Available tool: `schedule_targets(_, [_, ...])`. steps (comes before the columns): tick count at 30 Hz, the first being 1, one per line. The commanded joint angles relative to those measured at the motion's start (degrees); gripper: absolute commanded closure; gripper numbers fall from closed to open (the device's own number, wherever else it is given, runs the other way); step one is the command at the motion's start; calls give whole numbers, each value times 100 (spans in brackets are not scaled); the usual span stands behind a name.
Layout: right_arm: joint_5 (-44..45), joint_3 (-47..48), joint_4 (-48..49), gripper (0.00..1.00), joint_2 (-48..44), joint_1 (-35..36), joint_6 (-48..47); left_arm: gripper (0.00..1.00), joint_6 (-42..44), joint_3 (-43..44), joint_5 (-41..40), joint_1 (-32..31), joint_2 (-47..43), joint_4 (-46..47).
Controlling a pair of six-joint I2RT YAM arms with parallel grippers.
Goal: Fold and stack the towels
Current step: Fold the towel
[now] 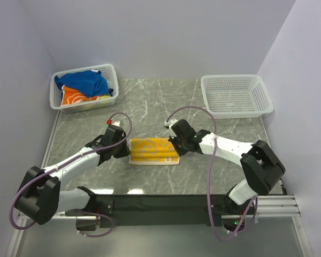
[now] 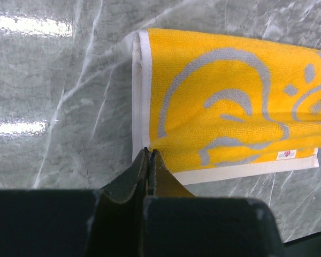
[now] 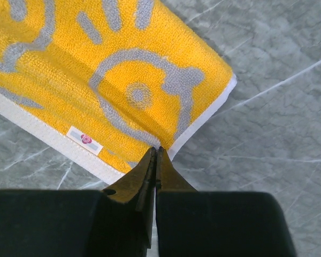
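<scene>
Yellow towel folded flat on the counter.
Your left gripper is pinched shut on a left-end corner, and your right gripper is pinched shut on a right-end corner.

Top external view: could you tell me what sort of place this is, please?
Probably a robotics lab cell: plain walls box in a marble-patterned table, two robot arms bolted at its near edge, white mesh baskets at the far corners.
</scene>
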Motion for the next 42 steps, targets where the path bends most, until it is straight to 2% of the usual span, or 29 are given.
schedule_targets(1, [66,241,-391,100,124,14,101,99,-62,-58,-165,15,75,-95])
schedule_targets(8, [22,302,-444,100,423,23,92,99,-132,-84,-192,15,304,-95])
schedule_targets(19, [153,399,-532,100,415,49,127,99,-53,39,-226,15,260,-244])
schedule_targets(33, [215,496,-805,100,36,146,242,99,52,382,-402,6,-329,-763])
schedule_targets(42, [136,391,-770,100,159,234,356,98,-62,110,-271,6,-312,-649])
